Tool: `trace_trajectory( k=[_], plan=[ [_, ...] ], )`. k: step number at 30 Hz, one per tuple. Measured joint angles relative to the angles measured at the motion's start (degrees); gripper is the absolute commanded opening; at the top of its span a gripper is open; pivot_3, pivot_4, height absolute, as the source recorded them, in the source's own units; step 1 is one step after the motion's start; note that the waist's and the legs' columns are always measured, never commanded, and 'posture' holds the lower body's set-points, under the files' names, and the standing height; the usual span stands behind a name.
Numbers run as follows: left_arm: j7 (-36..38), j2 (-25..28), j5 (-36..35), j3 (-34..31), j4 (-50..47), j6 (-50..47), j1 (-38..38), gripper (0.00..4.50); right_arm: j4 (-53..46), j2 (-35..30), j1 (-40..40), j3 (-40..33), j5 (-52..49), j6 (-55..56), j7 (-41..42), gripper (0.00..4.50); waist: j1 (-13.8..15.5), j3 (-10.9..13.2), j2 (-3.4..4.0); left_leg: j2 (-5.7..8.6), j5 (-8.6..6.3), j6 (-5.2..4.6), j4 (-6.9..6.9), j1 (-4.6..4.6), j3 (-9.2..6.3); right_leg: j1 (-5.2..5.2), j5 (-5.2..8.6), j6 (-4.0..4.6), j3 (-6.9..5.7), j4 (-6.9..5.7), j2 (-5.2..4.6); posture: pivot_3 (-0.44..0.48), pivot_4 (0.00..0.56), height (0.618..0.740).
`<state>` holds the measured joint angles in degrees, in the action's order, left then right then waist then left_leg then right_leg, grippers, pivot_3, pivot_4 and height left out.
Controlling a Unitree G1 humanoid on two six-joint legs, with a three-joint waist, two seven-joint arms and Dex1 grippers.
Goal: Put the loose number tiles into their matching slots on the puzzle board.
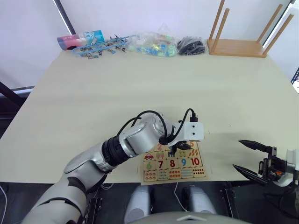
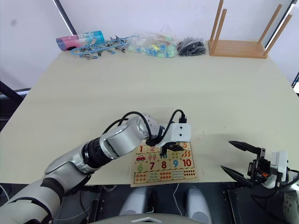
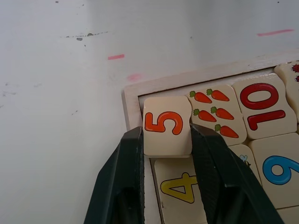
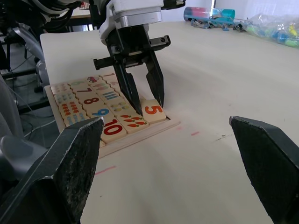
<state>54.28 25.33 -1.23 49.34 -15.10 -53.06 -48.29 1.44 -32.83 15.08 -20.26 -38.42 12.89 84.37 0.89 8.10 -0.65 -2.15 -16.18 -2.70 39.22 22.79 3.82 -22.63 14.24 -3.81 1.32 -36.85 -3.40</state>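
Head views: my left arm reaches across the table (image 1: 93, 102) to the puzzle board (image 2: 163, 176), which lies at the near edge. My left gripper (image 2: 167, 150) points down over the board's top row at its right end. The board is pale wood with a raised rim; the row 6 to 10 reads plainly, with a row of small counting pictures below it. My right gripper (image 1: 250, 158) hangs off the table's near right edge, well apart from the board, fingers spread wide and holding nothing. Along the far edge of the table sit a bag of coloured bits (image 1: 152, 45), a black bundle (image 1: 190, 45) and an upturned wooden stool (image 1: 243, 32).

Left wrist view: my two black fingers (image 3: 124, 177) clamp the 5 tile (image 3: 167, 126) from both sides. It is a pale square with a wavy edge and an orange 5 outlined in red. It sits at the board's corner, just inside the rim, beside a tile with five carrots. The yellow 4 tile (image 3: 180, 189) lies next to it in the same row.

Right wrist view: my right fingers (image 4: 60, 163) stand far apart. Beyond them my left gripper stands upright, fingertips touching the 5 tile at the corner; I cannot tell whether it is fully seated in its slot.
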Motion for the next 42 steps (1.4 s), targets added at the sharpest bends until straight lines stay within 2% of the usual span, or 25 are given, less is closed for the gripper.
trace_trajectory(
  k=[9, 11, 14, 15, 16, 33, 42],
  plan=[
    [0.6, -0.3, -0.1, -0.2, 0.2, -0.1, 0.0, 0.93, -0.5, 0.0, 0.2, 0.0, 0.0, 0.0, -0.1, 4.50, 0.0, 0.0, 0.00, 0.00, 0.00, 0.00, 0.00, 0.00, 0.00, 0.00, 0.00, 0.00, 0.00, 0.00, 0.00, 0.000, 0.150, 0.737],
    [0.7, -0.5, -0.1, -0.4, 0.4, -0.3, 0.0, 1.97, -0.5, 0.0, 0.2, 0.0, 0.0, 0.0, -0.1, 4.50, 0.0, 0.0, 0.00, 0.00, 0.00, 0.00, 0.00, 0.00, 0.00, 0.00, 0.00, 0.00, 0.00, 0.00, 0.00, 0.000, 0.150, 0.737],
    [0.7, -0.7, -0.1, -1.0, 0.6, -0.5, 0.0, 3.09, -0.4, 0.0, 0.0, 0.0, 0.0, 0.0, -0.1, 4.50, 0.0, 0.0, 0.00, 0.00, 0.00, 0.00, 0.00, 0.00, 0.00, 0.00, 0.00, 0.00, 0.00, 0.00, 0.00, 0.000, 0.150, 0.737],
    [0.7, -0.7, -0.1, -1.3, 0.6, -0.5, 0.0, 3.75, -0.4, 0.0, -0.2, 0.0, 0.0, 0.0, -0.1, 4.50, 0.0, 0.0, 0.00, 0.00, 0.00, 0.00, 0.00, 0.00, 0.00, 0.00, 0.00, 0.00, 0.00, 0.00, 0.00, 0.000, 0.150, 0.737],
    [0.7, -0.7, 0.0, -1.4, 0.6, -0.6, 0.0, 4.00, -0.4, 0.0, -0.4, 0.0, 0.0, 0.0, -0.1, 4.50, 0.0, 0.0, 0.00, 0.00, 0.00, 0.00, 0.00, 0.00, -0.01, 0.00, 0.00, 0.00, 0.00, 0.00, 0.00, 0.000, 0.150, 0.737],
    [4.9, 1.9, -1.3, -2.4, 0.5, -0.2, -1.2, 4.00, 0.9, 0.0, -1.6, 0.0, 0.2, 1.0, 0.2, 4.50, 0.0, 0.0, 0.00, 0.00, 0.00, 0.00, 0.00, 0.00, 0.00, 0.00, 0.00, 0.00, 0.00, 0.00, 0.00, 0.000, 0.150, 0.737],
    [10.8, 3.9, -5.7, -8.4, 0.9, 3.3, -3.7, 4.00, 1.3, 0.0, -2.0, 0.0, 0.2, 1.0, 0.3, 4.50, 0.0, 0.0, 0.01, 0.00, 0.00, 0.00, 0.00, 0.00, 0.00, 0.00, 0.00, 0.00, -0.01, 0.00, 0.00, 0.000, 0.150, 0.737]
  ],
)
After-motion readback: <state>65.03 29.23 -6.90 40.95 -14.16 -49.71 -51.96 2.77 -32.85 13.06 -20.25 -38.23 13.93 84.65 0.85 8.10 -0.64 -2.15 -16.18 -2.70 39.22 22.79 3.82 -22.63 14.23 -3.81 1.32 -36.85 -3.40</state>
